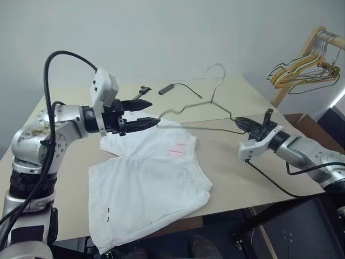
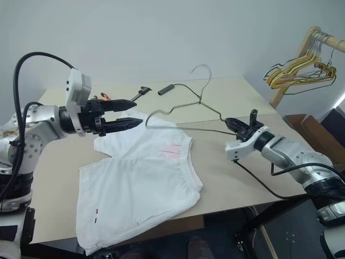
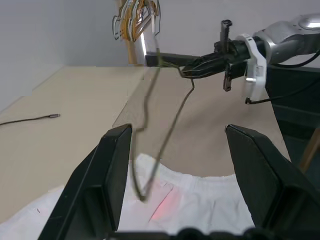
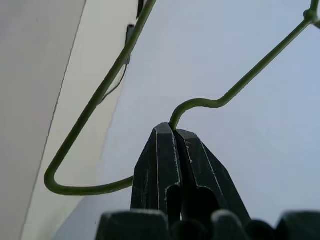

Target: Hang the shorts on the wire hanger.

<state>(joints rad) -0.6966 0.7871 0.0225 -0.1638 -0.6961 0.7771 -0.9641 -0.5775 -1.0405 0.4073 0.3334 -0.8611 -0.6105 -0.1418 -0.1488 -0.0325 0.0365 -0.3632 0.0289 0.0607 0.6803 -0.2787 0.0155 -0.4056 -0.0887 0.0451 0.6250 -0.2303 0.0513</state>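
Observation:
The white shorts (image 1: 151, 183) lie flat on the table (image 1: 242, 89), pink print near the waist, one leg reaching the front edge. The wire hanger (image 1: 212, 100) is held up off the table, hook upward, above the waistband. My right gripper (image 1: 241, 123) is shut on its right corner; the right wrist view shows the wire (image 4: 100, 95) pinched at the fingertips (image 4: 165, 137). My left gripper (image 1: 154, 113) is open at the hanger's left corner, high above the shorts. In the left wrist view the wire (image 3: 172, 127) runs between its spread fingers (image 3: 117, 165), touching neither.
A wooden rack with yellow and dark green hangers (image 1: 307, 67) stands at the back right. A cable with a dark plug (image 1: 166, 88) and a small black tool (image 1: 143, 90) lie at the far side of the table. A brown box (image 1: 310, 127) stands beside the table's right edge.

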